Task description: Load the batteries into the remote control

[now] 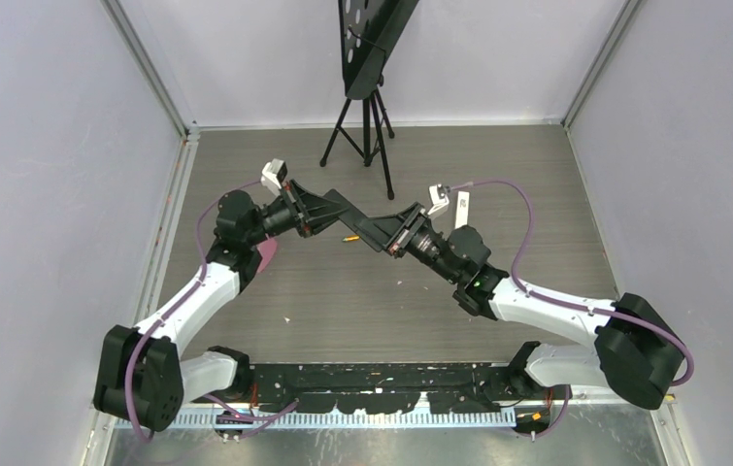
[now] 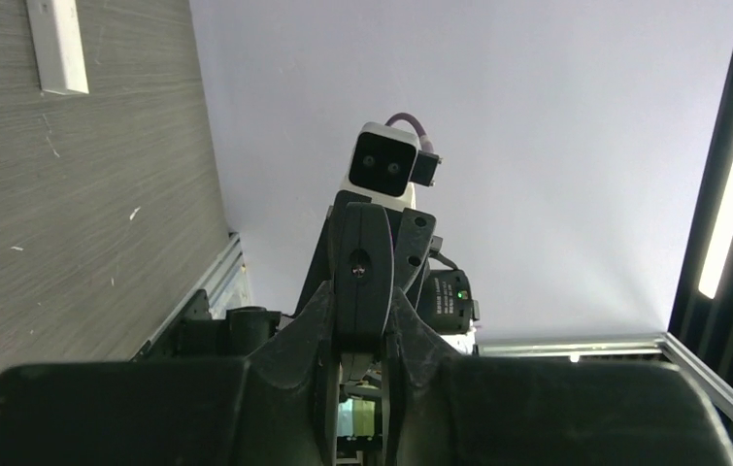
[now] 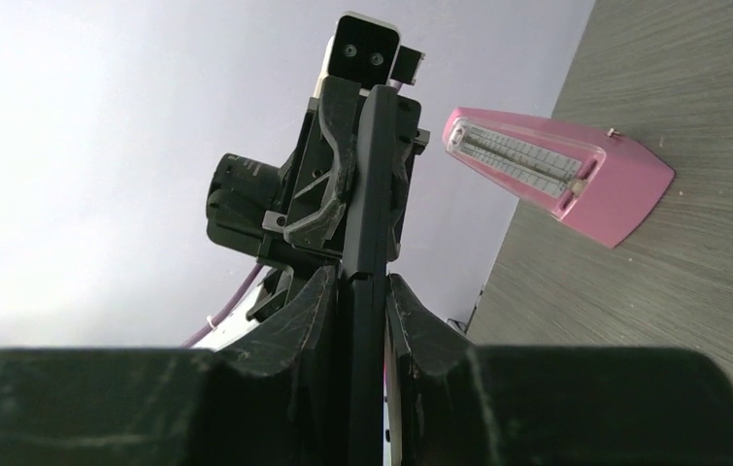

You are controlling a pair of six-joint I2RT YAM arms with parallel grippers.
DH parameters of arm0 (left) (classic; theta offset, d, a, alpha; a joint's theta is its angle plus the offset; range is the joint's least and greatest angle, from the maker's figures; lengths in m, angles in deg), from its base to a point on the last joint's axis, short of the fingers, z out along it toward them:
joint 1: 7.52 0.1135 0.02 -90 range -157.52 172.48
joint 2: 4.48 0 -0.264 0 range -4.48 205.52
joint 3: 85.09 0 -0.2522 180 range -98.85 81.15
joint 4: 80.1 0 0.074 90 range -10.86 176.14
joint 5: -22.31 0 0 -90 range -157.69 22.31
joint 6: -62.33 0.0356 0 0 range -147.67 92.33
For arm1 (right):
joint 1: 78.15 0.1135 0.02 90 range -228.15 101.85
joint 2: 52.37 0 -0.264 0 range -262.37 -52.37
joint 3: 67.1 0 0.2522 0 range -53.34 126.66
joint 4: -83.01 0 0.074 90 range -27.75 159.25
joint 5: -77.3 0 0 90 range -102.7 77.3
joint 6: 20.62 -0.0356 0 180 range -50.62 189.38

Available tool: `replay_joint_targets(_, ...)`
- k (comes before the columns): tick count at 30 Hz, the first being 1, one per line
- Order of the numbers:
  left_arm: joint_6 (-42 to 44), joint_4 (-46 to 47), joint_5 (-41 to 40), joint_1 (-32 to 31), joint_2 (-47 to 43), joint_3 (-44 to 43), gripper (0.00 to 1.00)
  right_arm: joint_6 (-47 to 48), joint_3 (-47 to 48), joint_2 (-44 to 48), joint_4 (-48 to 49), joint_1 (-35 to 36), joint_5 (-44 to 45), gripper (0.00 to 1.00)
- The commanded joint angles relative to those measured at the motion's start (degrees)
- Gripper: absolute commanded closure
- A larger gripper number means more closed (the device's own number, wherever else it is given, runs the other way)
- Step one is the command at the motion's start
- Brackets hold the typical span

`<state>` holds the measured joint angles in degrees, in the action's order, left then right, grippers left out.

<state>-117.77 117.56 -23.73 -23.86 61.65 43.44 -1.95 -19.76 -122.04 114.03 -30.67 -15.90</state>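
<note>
The grey wood-grain table [image 1: 537, 282] carries a black tripod [image 1: 370, 131] at its far middle. A white remote [image 1: 462, 204] lies flat right of centre, and a pink metronome [image 1: 267, 255] lies on the left, partly hidden. One orange-yellow battery [image 1: 349, 236] lies near the centre. A few pale specks dot the table.
</note>
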Motion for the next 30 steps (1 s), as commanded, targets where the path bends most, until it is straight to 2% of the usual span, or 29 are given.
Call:
replay_joint_targets(1, -6.4, 8.9, -4.9, 5.2, -0.6, -1.3, 1.0, 5.2, -3.2, 3.0, 6.4, -0.3, -3.9, 0.9)
replay_joint_targets(4, -6.9, 9.5, -5.2, 6.1, -0.7, -1.2, 1.0, 5.3, -3.4, 2.7, 7.8, -0.4, -3.6, 0.94)
replay_joint_targets(8, -6.2, 9.3, -5.2, 6.3, -0.6, -1.6, 1.0, 3.9, -2.2, 2.5, 2.3, -0.4, -0.6, 0.94)
replay_joint_targets(12, -4.1, 8.9, -4.4, 6.3, 0.0, -1.7, 1.0, 1.9, 0.6, 2.2, -7.1, -0.4, 2.4, 0.79)
replay_joint_targets(16, 1.5, 4.3, -4.6, 6.3, -0.7, -1.2, 1.0, -1.1, 3.2, 1.7, -14.0, -0.6, 6.2, 0.46)
replay_joint_targets(19, 5.9, 0.8, -5.1, 6.3, -1.5, -0.7, 1.0, -2.6, 4.3, 0.9, -13.8, -1.0, 5.1, 0.34)
replay_joint_targets(23, 12.0, -4.6, -5.4, 6.3, -1.7, -0.8, 1.0, -3.5, 5.7, -0.4, -13.9, -1.4, 1.3, 0.36)
replay_joint_targets(26, 13.9, -6.2, -5.5, 6.3, -1.6, -0.7, 1.0, -3.6, 5.5, -1.0, -12.8, -1.5, 0.6, 0.46)
replay_joint_targets(30, 14.9, -6.5, -5.4, 6.3, -1.2, -1.1, 1.0, -3.7, 5.4, -1.3, -13.6, -1.6, 0.4, 0.66)
